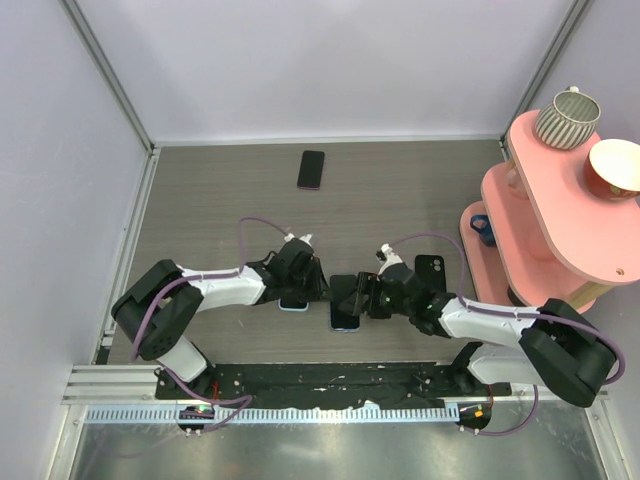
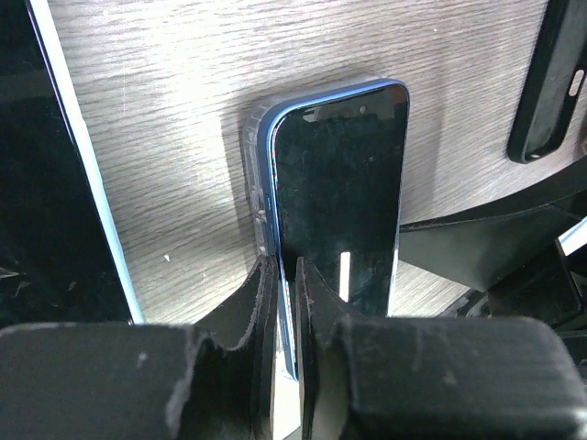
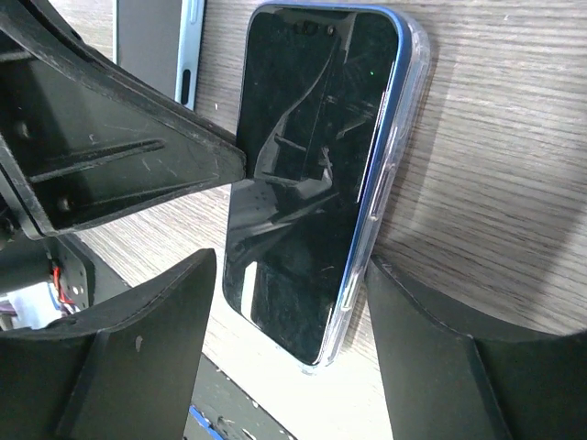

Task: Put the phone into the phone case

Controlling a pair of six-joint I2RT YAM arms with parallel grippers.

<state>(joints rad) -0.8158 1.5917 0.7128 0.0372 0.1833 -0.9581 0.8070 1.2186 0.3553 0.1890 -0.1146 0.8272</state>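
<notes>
While phone lies screen-up in phone case at near centre of bench, left tool pinches case's left rim, almost shut; right tool gapes wide, empty, astride near end. Risk: pinch may peel lip back, unseating phone edge.

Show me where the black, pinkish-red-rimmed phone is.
Top view: the black phone with a pinkish-red rim lies alone near the far edge of the table, just left of centre.

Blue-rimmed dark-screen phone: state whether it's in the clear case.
In: clear plastic case wraps the edges of the blue-rimmed dark-screen phone. Fully seated: cannot tell.
</notes>
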